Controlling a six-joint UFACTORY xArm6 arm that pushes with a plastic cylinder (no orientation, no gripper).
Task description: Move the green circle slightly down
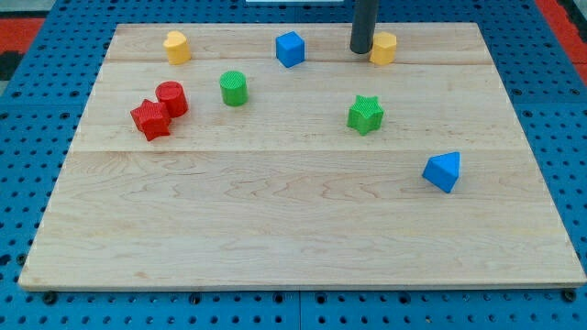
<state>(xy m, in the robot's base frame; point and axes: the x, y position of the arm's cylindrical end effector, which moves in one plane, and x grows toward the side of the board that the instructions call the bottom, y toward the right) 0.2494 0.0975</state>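
Currently my tip (361, 51), the lower end of the straight dark rod that serves as end effector, holds nothing, being a bare pusher; it rests at the far edge of the pale wooden bench (303, 229), just left of the yellow hexagonal block (383, 47), seemingly touching it, and right of the blue cube (290, 49). The green ribbed cylinder, the task's circle (234, 88), stands well apart to the left and nearer. To nudge it nearer, my tip would probably need to get behind its far side, between the blue cube and the yellow heart-shaped block (177, 46). A red cylinder (171, 97) touches a red star-like block (150, 119) just left; a green star (365, 114) and blue triangular block (443, 170) lie right.
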